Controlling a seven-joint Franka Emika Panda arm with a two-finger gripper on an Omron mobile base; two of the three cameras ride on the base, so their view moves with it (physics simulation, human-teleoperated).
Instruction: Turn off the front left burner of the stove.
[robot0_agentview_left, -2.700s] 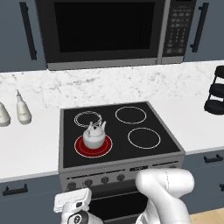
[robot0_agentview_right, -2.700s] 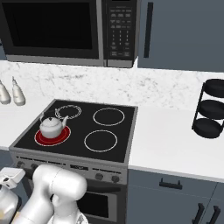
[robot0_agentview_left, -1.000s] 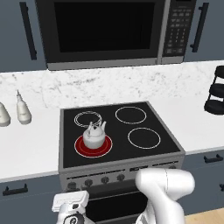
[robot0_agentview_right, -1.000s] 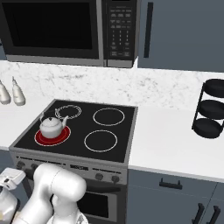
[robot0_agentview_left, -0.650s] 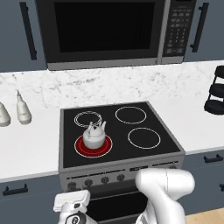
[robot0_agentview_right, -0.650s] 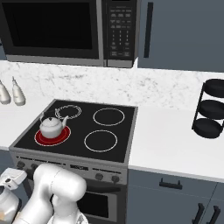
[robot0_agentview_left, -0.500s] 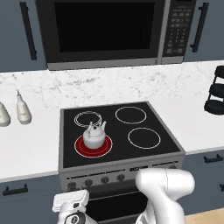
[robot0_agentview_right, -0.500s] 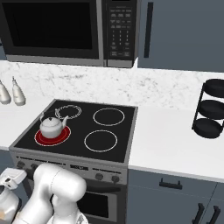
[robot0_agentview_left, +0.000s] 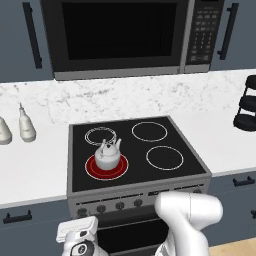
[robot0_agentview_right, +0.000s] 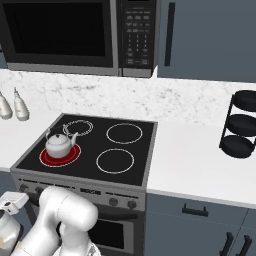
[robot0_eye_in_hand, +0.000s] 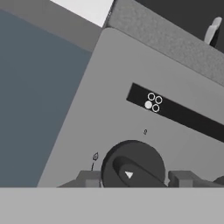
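A kettle (robot0_agentview_left: 107, 155) sits on the glowing burner (robot0_agentview_left: 106, 166), while the spread tool (robot0_eye_in_hand: 135, 177) straddles a stove (robot0_agentview_left: 180, 170) knob (robot0_eye_in_hand: 132, 165).

I note the stove (robot0_agentview_left: 137, 150) top as glossy black glass, its front panel (robot0_eye_in_hand: 131, 113) matt grey steel; the knob (robot0_eye_in_hand: 133, 164) looks dark, smooth plastic. Backsplash (robot0_agentview_right: 195, 160) reads polished marble.

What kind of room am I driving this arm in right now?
A home-style kitchen, rendered. A stove with a black glass top holds a white kettle on the glowing front left burner, a black microwave hangs above it, and white marble-look counter runs to both sides.
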